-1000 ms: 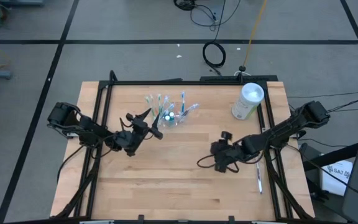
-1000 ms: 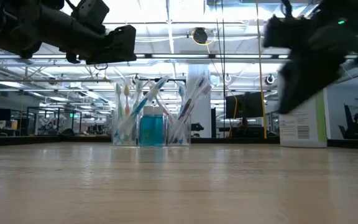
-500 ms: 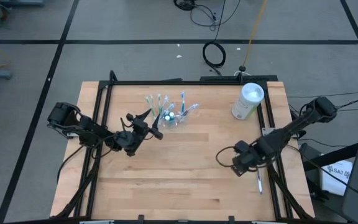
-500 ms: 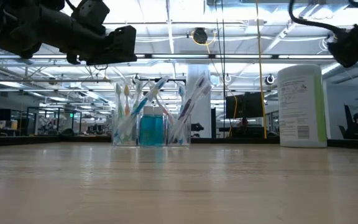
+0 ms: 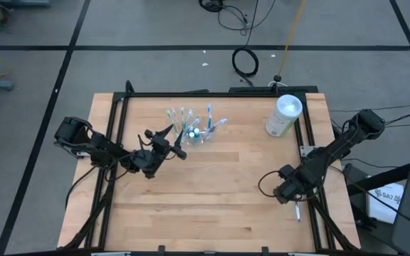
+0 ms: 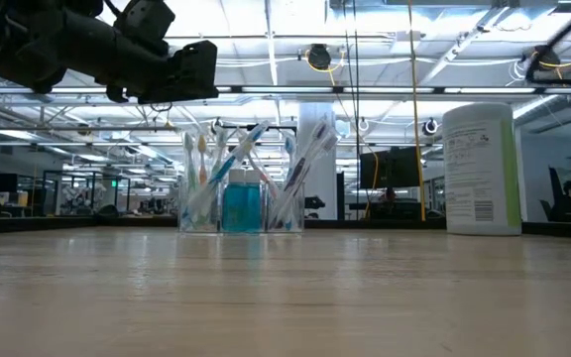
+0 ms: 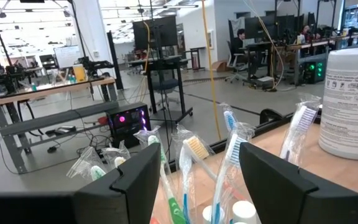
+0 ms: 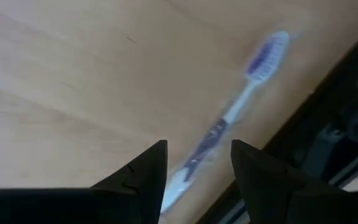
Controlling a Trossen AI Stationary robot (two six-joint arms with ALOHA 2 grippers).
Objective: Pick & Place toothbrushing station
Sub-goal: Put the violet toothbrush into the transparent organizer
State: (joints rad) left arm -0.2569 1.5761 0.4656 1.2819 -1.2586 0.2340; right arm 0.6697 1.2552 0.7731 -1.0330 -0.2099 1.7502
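Observation:
A small clear cup [image 5: 194, 132] stands on its base at the table's far middle. It holds several white, blue and green toothbrushes and a teal tube [image 6: 241, 206]. My left gripper [image 5: 173, 142] is open, raised, just left of the cup; the brushes [image 7: 188, 155] show between its fingers, untouched. A loose white toothbrush with a blue head [image 5: 297, 208] lies flat by the table's right rail. My right gripper [image 5: 285, 193] is open above it, and the brush [image 8: 229, 118] shows ahead of its fingers.
A tall white cylindrical container [image 5: 284, 116] stands at the table's far right and also shows in the low view [image 6: 482, 169]. A black frame rail [image 5: 312, 178] runs along the right edge next to the loose brush. Bare wood lies in the middle and near part.
My right gripper has gone toward the table's right and near edges, from the table's middle to above the loose toothbrush, and has left the low view at its right side. The cup, its brushes and the container have stayed put.

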